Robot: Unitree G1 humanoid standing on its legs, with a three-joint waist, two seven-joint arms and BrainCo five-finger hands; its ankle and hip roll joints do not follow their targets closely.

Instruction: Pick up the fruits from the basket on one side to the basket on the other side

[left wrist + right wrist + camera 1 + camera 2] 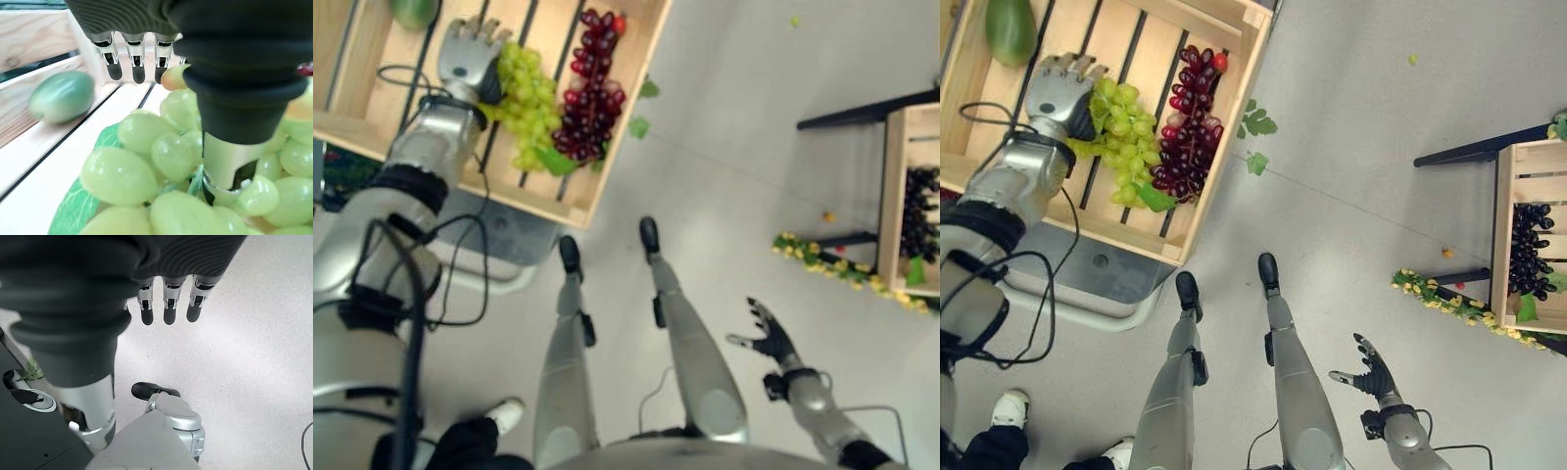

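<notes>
The left hand (1060, 86) reaches into the wooden crate (1224, 147) at eleven o'clock, palm down on the green grapes (1121, 137), fingers straight over the bare slats beside the bunch, thumb pressed among the grapes, nothing lifted. Red grapes (1185, 127) lie just beside them, and a green fruit (1011, 27) sits in the crate's corner. The right hand (1368, 373) hangs at five o'clock, fingers spread, empty. A second crate (1501, 235) holding dark grapes (1530, 250) stands at three o'clock.

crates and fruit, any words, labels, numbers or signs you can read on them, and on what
None: no readable text, label, number or sign in these views.
Left wooden crate: plain slats, no print.
Right wooden crate: plain wood, no print.
Green grapes, red grapes, dark grapes and the green fruit: no stickers.
Left hand on the green grapes, right hand open above the floor: no markings legible.
</notes>
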